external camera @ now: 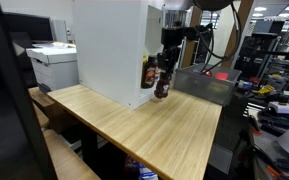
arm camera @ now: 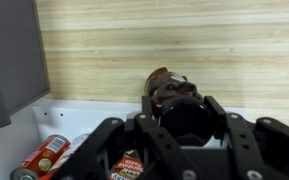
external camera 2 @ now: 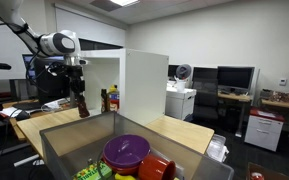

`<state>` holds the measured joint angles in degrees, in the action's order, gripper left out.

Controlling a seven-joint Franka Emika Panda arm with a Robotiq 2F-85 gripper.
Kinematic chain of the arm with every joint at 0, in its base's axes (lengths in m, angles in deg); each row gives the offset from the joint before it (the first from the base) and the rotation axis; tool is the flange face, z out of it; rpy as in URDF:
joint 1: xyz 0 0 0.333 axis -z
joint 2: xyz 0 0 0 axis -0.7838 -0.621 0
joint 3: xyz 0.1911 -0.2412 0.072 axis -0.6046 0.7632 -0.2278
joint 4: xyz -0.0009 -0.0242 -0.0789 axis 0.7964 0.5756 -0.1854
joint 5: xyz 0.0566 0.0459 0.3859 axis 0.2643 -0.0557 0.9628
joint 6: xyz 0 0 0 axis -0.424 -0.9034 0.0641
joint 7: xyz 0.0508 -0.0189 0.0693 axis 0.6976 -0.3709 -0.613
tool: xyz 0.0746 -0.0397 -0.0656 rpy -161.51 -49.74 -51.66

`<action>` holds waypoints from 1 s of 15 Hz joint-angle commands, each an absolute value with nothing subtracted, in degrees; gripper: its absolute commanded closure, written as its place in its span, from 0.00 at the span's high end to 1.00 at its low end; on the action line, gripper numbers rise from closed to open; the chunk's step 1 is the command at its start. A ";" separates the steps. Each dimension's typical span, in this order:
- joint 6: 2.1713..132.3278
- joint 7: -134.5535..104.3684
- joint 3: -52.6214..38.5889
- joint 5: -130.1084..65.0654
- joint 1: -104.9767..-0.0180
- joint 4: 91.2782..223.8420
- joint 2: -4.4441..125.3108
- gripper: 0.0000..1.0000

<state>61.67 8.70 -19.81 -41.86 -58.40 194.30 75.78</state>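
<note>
So we've got the claw point(external camera: 164, 72) roughly half closed, jaws pinched on a brown thing point(external camera: 162, 88) that hangs at 6 o'clock right under it. In the wrist view the brown thing point(arm camera: 167, 85) pokes out at 12 o'clock from the claw point(arm camera: 179, 108), squeezed between the two fingers, with the wooden table point(arm camera: 184, 40) behind it. It looks like a brown sauce bottle. We can't tell whether its bottom touches the table, but it's low over it. The white box point(external camera: 109, 45) stands at 9 o'clock from the claw, just beside it. A couple of cans point(arm camera: 46, 155) lie on its floor at 8 o'clock in the wrist view. In an exterior view the claw point(external camera 2: 80, 97) is at 9 o'clock of the white box point(external camera 2: 144, 85). A grey bin point(external camera 2: 59, 150) with a purple bowl point(external camera 2: 126, 150) in it sits well apart at 5 o'clock.
</note>
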 commanded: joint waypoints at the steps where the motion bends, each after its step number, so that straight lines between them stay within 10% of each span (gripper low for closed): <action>1: 62.90 11.64 -19.57 -46.06 -59.48 192.44 75.00 0.29; 15: 71.48 14.58 -18.76 -48.85 -60.90 191.42 72.89 0.29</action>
<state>69.76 12.17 -19.48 -46.71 -60.31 192.07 73.20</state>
